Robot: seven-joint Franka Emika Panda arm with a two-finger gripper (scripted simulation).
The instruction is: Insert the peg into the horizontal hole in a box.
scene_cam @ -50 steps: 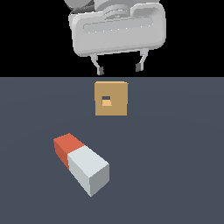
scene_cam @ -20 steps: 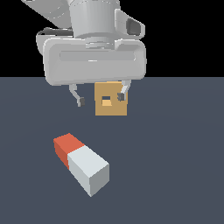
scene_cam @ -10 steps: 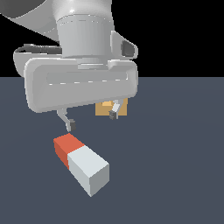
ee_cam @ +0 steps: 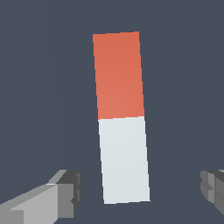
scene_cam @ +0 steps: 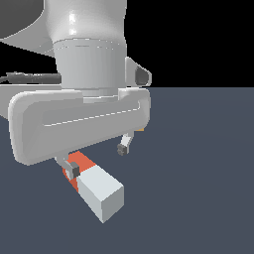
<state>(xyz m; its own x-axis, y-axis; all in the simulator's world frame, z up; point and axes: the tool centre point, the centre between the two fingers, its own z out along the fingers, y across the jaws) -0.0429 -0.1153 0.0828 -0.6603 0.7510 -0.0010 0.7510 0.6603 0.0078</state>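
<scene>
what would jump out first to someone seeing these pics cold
The big pale grey gripper fills the exterior view's upper left, hanging open just above the floor. Right under it lies the two-tone peg, orange-red at one end and grey-white at the other, flat on the dark floor; the wrist view shows a finger well clear on each side of its white half. The box is almost wholly hidden behind the gripper.

I'm looking at a bare simulated workspace, no real room. A flat slate-grey table point(scene_cam: 198, 173) meets a black void.
</scene>
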